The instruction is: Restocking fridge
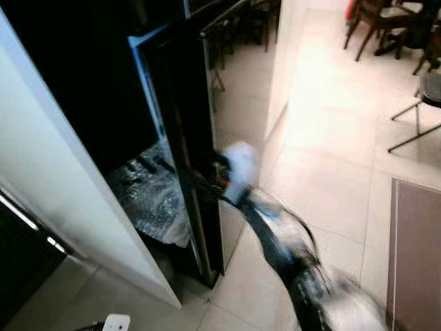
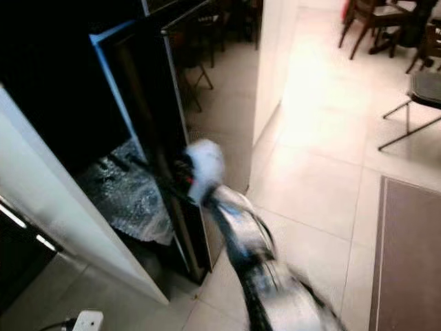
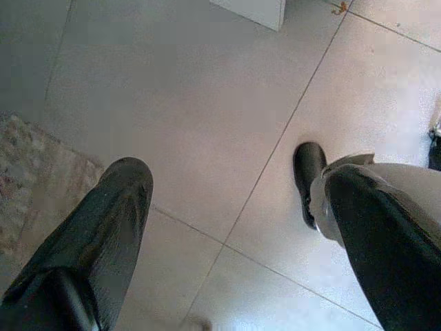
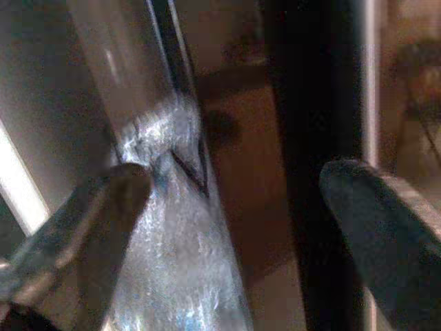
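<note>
The fridge stands on my left, dark inside, with its tall dark glass door swung open toward me. Crinkled clear plastic wrap lies low inside it. My right arm is blurred and reaches to the door's edge. There my right gripper is open. In the right wrist view the right gripper has the dark door edge and the plastic wrap between its spread fingers. The left gripper hangs open over the floor tiles.
A white side panel flanks the fridge on the left. Pale floor tiles stretch to the right. A brown mat lies at the right edge, chairs stand at the back right, and a small white part of my left arm shows above the floor.
</note>
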Controlling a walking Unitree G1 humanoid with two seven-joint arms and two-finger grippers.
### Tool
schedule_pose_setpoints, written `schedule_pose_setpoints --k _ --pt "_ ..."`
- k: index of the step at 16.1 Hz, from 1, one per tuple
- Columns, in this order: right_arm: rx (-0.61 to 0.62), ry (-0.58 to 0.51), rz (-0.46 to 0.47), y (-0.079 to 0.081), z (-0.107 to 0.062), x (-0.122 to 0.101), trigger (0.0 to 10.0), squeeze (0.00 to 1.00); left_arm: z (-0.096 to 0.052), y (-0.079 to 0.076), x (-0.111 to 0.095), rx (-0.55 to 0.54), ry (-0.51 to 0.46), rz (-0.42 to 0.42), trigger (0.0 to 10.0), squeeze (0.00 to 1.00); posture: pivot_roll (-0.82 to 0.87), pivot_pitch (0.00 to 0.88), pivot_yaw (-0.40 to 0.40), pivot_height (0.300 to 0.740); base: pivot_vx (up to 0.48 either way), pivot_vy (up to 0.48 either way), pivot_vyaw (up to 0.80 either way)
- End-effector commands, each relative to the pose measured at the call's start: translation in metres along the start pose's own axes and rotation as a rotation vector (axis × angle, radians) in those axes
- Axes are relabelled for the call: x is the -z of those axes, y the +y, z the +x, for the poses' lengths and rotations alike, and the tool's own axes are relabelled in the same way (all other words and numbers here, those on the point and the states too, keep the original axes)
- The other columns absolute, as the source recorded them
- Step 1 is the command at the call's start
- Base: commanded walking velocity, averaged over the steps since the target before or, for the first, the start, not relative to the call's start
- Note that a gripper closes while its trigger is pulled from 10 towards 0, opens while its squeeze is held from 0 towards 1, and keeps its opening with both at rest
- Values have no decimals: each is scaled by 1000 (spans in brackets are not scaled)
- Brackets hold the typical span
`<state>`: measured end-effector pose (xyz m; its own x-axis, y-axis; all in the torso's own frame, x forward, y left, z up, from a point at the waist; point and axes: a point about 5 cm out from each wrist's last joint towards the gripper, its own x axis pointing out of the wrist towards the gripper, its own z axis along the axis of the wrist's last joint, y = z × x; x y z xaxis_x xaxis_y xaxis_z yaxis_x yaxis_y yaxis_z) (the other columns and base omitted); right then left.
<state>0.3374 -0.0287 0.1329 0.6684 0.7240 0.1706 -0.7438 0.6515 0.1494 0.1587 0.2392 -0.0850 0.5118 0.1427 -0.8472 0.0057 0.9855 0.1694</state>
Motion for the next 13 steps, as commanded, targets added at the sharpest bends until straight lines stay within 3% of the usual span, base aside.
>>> schedule_pose_setpoints --k 1,6,7,8,9,10,11,13 --pt "-37 -17 28 17 4 1 10000 0 -1 0 5 7 18 19 10000 0 4 53 45 740 0 0 0" --pt "-31 -16 29 19 0 -1 10000 0 -1 0 5 7 18 19 10000 0 4 53 45 740 0 0 0" --pt "384 87 102 -49 -67 33 10000 0 -1 -1 5 9 18 25 10000 0 -19 65 37 740 0 0 0" --pt "1113 382 212 -107 -237 88 10000 0 0 -3 5 14 18 38 10000 0 -22 58 35 740 0 0 0" --pt "1146 446 232 -102 -250 98 10000 0 0 -3 5 14 19 40 10000 0 -22 58 35 740 0 0 0" --pt "1194 607 284 -83 -278 123 10000 0 0 -4 5 16 16 37 10000 0 4 48 30 740 0 0 0" --pt "1207 707 322 -66 -293 140 10000 0 0 -5 5 16 13 32 10000 0 16 39 32 740 0 0 0" --pt "1252 798 403 -38 -311 161 10000 0 0 -4 4 13 9 28 10000 0 14 32 41 740 0 0 0"
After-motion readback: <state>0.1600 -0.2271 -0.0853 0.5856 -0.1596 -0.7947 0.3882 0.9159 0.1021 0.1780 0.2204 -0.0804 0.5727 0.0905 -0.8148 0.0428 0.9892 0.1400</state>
